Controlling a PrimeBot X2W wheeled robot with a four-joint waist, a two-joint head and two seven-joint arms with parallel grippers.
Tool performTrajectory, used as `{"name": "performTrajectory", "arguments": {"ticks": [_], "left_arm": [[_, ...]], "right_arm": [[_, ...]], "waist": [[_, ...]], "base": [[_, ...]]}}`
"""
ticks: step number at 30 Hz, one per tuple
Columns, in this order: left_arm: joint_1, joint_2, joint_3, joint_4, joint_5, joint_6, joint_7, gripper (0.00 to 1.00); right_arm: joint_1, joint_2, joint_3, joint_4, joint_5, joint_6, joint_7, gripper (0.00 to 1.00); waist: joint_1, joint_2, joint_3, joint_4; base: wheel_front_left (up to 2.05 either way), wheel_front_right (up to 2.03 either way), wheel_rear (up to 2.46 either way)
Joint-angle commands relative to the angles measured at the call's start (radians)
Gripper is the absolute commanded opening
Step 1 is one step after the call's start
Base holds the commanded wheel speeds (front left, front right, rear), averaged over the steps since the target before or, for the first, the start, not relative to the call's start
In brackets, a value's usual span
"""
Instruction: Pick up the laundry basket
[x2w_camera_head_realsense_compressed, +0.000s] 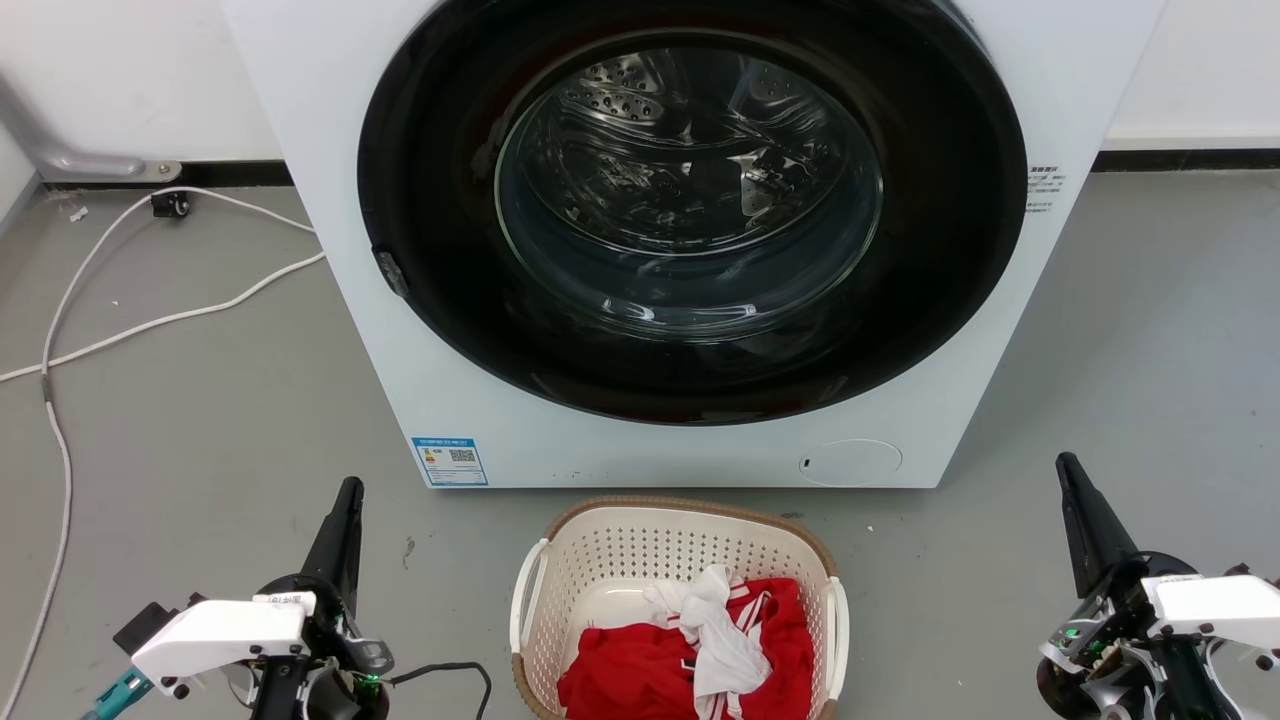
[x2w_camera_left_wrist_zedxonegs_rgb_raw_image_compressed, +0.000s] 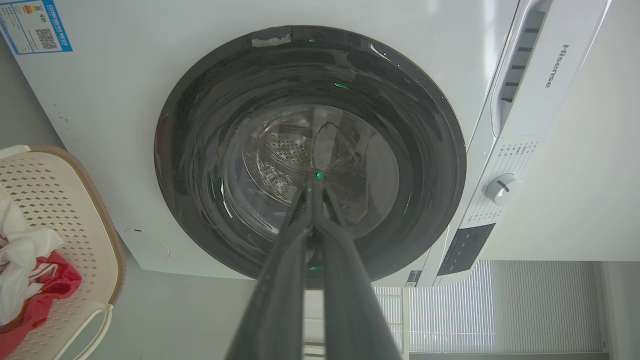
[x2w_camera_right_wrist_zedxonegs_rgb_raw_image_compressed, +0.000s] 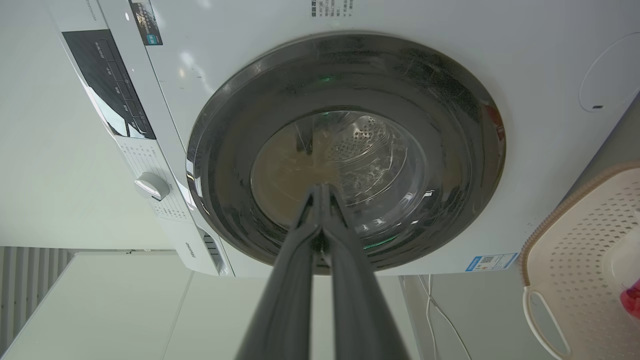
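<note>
Left gripper (x2w_camera_head_realsense_compressed: 349, 492), right gripper (x2w_camera_head_realsense_compressed: 1068, 470): closed, empty, flanking laundry basket (x2w_camera_head_realsense_compressed: 680, 506) at nine and three o'clock, likely staging for its handles (x2w_camera_head_realsense_compressed: 524, 592).

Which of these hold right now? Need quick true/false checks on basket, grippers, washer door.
1. The laundry basket stands on the floor in front of the washing machine. True.
2. The basket is empty. False: red and white clothes lie in it.
3. The left gripper and right gripper are both shut, holding nothing. True.
4. The left gripper grips a basket handle. False: it is apart from the basket, off to its left.
5. The washer's door stands open. False: the round door is closed.
</note>
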Motion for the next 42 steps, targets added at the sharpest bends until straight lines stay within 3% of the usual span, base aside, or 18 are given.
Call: {"name": "performTrajectory", "arguments": {"ticks": [1, 42], "left_arm": [[-0.01, 0.0, 0.003, 0.001, 0.007, -0.003, 0.005, 0.0], [-0.011, -0.004, 0.008, 0.001, 0.009, -0.003, 0.007, 0.0]], "right_arm": [[-0.015, 0.003, -0.001, 0.001, -0.003, 0.0, 0.003, 0.0], [-0.014, 0.008, -0.008, 0.002, -0.01, 0.0, 0.008, 0.0]], "waist": [[0.0, -0.0001, 0.0, 0.0], [0.0, -0.0001, 0.0, 0.0]], "base": [[0.0, 0.0, 0.0], [0.0, 0.0, 0.0]]}}
